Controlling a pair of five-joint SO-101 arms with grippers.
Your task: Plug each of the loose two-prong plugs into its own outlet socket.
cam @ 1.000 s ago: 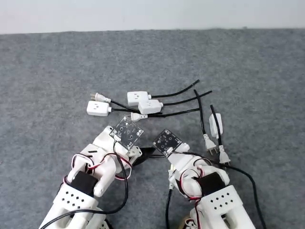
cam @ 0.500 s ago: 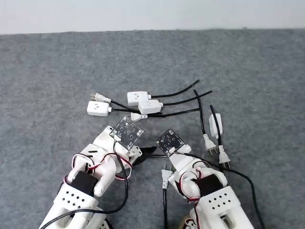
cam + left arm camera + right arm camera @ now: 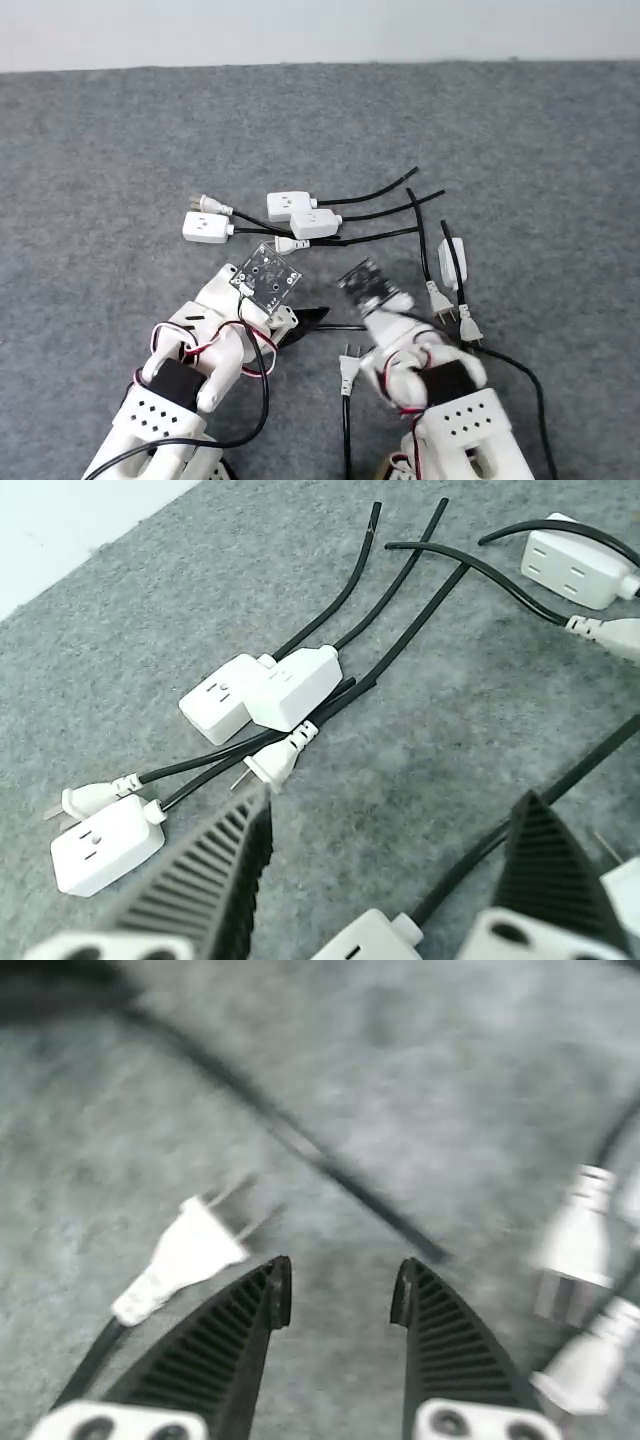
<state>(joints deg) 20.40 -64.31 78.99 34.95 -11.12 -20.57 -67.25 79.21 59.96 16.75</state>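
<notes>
Grey carpeted surface, insp. left to right. Far left: white socket w/ a two-prong plug just behind it, not inserted. Next: twin sockets side by side and touching, cords running off to the right. A small plug lies loose just in front of them, prongs bare. Left end effector: fingers spread wide, nothing gripped, well above the surface near the small plug. A black cord crosses the gap betw. its fingers. A white moulded piece is cut off at the frame edge, so plug or socket cannot be told. In the high view the left arm's wrist covers most of this end effector. Centre: loose plug, prongs pointing away from the arm bases, cord trailing to the lower frame edge betw. the two arms. Right end effector: fingers apart, empty, hovering beside that plug, which lies outside the gap. From above it is hidden under the right arm's wrist, detail not legible. Far right: single socket lying lengthwise, w/ two plugs just in front of it, side by side, unplugged. Their cords run back past the socket; where they end is hard to make out.
</notes>
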